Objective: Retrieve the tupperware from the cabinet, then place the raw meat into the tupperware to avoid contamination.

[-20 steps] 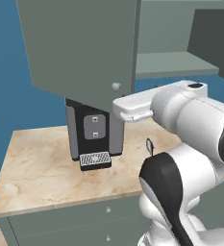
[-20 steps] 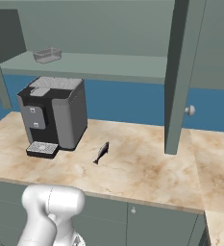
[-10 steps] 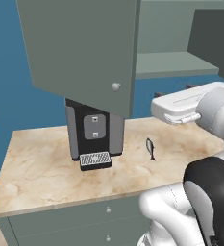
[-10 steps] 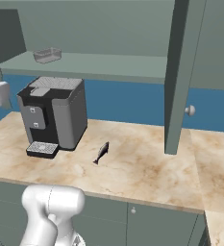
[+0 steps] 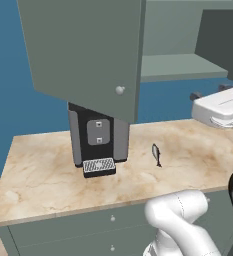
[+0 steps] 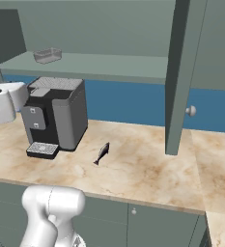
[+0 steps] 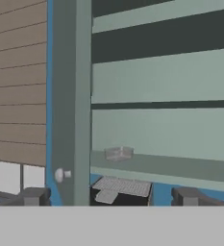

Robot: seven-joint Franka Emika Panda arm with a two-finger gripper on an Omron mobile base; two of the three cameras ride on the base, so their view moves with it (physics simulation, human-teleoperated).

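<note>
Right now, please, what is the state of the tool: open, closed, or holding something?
Tool: open, holding nothing; its two tips stand wide apart, facing the open cabinet with the tupperware on the shelf.

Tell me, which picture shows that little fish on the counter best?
The right base view: the fish lies in open sight beside the coffee machine, its forked tail showing. The left base view shows it smaller and end-on.

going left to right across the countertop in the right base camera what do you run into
coffee machine → raw meat → open cabinet door
</note>
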